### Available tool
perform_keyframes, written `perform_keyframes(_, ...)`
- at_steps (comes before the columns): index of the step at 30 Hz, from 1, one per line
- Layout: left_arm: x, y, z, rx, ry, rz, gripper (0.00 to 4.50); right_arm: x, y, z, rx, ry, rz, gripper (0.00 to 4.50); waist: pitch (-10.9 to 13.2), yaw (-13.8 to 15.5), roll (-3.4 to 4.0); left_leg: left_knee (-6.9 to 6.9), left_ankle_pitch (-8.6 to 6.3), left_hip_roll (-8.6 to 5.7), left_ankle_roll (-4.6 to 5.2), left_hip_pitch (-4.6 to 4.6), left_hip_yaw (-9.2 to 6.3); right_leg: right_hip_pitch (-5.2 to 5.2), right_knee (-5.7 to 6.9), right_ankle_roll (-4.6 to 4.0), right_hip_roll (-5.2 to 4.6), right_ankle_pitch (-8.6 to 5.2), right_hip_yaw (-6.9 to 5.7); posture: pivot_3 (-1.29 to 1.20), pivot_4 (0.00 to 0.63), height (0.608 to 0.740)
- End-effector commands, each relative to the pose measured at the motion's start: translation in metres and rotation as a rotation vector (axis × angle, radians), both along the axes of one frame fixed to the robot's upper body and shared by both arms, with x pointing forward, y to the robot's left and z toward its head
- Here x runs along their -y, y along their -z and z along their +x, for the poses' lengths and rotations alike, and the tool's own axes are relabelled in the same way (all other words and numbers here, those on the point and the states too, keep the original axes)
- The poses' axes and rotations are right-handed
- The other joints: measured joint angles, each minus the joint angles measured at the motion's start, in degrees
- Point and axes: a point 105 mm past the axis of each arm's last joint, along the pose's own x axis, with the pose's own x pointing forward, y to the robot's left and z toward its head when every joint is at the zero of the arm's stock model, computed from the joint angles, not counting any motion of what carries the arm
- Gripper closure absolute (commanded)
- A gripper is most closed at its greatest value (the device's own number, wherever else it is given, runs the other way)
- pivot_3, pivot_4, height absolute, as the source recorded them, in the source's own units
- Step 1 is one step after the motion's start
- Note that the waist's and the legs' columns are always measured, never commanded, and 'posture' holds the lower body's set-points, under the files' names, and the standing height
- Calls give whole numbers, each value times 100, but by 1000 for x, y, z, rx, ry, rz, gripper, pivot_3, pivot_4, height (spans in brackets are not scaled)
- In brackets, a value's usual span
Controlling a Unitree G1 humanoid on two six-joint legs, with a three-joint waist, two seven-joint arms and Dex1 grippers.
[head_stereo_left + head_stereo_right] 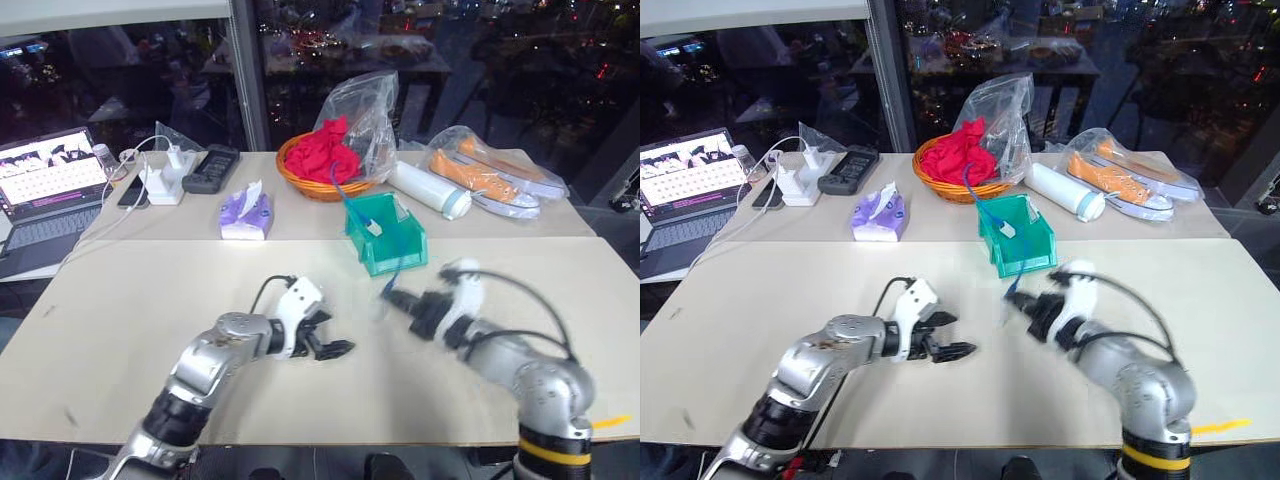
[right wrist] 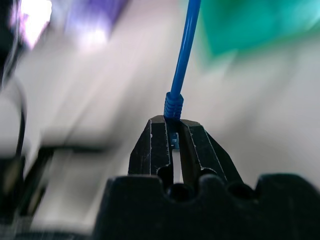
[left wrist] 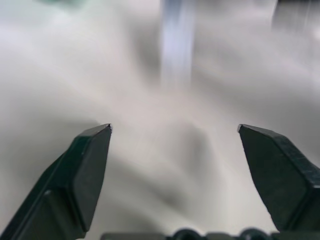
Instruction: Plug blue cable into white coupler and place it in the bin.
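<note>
Both tools hang above the pale counter (image 1: 150, 300), on the near side of the bin (image 1: 386, 232), which serves as the landmark. Nearer and to the right of the bin, the right tool (image 2: 172, 131) has its two black fingers (image 2: 156, 145) pinched together on the ribbed boot at the end of the blue cable (image 2: 182, 50), with a small pale piece of the plug caught between them. Nearer and to the left of the bin, the left tool (image 1: 335, 345) stands wide open with nothing between its fingers (image 3: 85, 165), clear of the cable. From the head camera the cable rises from the right tool over the bin's low front lip, crosses the inside of the bin and curls up behind it toward the orange wicker basket (image 1: 318, 185) with its red cloth (image 1: 324, 152). A small white piece (image 1: 374, 228) lies inside the bin against the cable; whether it is the white coupler cannot be told. The right wrist camera adds the close grip on the boot, which the head views blur, with the bin as a teal patch beyond. The left wrist camera adds the wide gap between the left fingers over bare counter.
</note>
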Motion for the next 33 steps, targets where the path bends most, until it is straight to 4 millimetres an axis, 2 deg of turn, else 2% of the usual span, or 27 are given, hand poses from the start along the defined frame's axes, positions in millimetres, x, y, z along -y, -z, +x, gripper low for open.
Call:
perform_keyframes(1,-17,-10,3,71,-6,-22,350,9,-46,5,144,12,-3,4500,0,4,1,2,1,0,-2,-27,0,-32,8,-2,0,2,-1,0,150,740)
perform_keyframes(3,-26,-7,4,88,-19,-11,350,7,-67,16,201,-16,-59,4500,7,-2,9,6,4,0,-7,-39,0,-46,20,-4,0,3,-2,0,150,740)
perform_keyframes(5,-32,-6,6,103,-29,-5,350,6,-76,32,229,-31,-151,4500,20,-9,17,7,3,-1,-5,-43,3,-47,14,-1,-1,5,-1,0,150,740)
perform_keyframes(10,-35,-11,16,153,-81,-18,350,15,-73,89,261,7,-342,4500,25,-70,14,7,1,0,-1,-41,6,-43,10,0,-1,6,-2,0,150,740)
perform_keyframes(11,-35,-12,17,164,-89,-17,255,18,-71,97,259,15,-355,3543,26,-72,15,7,1,0,-1,-42,6,-40,4,1,-1,10,-3,0,150,740)
perform_keyframes(12,-35,-13,17,176,-101,-18,255,20,-70,103,258,17,-361,3368,29,-73,13,7,2,0,-3,-44,6,-40,-2,3,-1,12,-3,0,150,740)
perform_keyframes(15,-37,-17,19,190,-134,-35,255,23,-70,109,268,8,-379,2332,34,-103,17,7,16,0,-28,-54,6,-44,-5,7,-1,16,-3,0,150,740)
perform_keyframes(16,-39,-18,20,196,-157,-45,255,22,-71,109,275,2,-382,1710,34,-104,17,6,18,0,-32,-65,7,-49,-4,12,-1,19,-3,0,150,740)
perform_keyframes(17,-43,-20,22,207,-184,-53,255,23,-75,108,284,-4,-371,1601,34,-117,17,6,18,0,-32,-65,8,-49,-4,12,-1,19,-3,0,150,740)
perform_keyframes(22,-55,-34,28,285,-238,-113,255,23,-97,78,361,-77,-292,26,36,-122,20,7,18,0,-32,-88,9,-69,-13,14,-3,20,-5,0,150,740)
perform_keyframes(23,-56,-38,29,304,-242,-123,255,22,-98,69,388,-112,-309,26,36,-113,20,8,18,1,-32,-89,8,-70,-13,14,-3,20,-7,0,150,740)
perform_keyframes(25,-64,-48,34,389,-277,-130,255,26,-93,37,441,-200,-401,26,36,-40,19,8,17,0,-31,-96,8,-70,-16,16,-5,20,-11,0,150,740)
perform_keyframes(27,-71,-52,38,459,-315,-110,255,35,-87,12,463,-226,-429,26,37,34,17,15,16,-1,-29,-103,6,-66,-19,19,-12,21,-25,0,150,740)
perform_keyframes(29,-78,-51,42,476,-352,-98,255,57,-64,-6,422,-182,-506,26,38,72,17,18,14,-2,-26,-103,8,-60,-22,21,-14,22,-23,0,150,740)
perform_keyframes(31,-81,-48,45,475,-378,-86,255,71,-46,-17,379,-153,-554,26,39,74,14,22,11,-3,-21,-99,9,-50,-21,22,-15,22,-24,0,150,740)
perform_keyframes(33,-84,-39,47,452,-378,-42,255,89,-29,-27,348,-82,-585,26,42,42,13,26,9,-6,-17,-95,14,-49,-17,27,-15,29,-13,0,150,740)
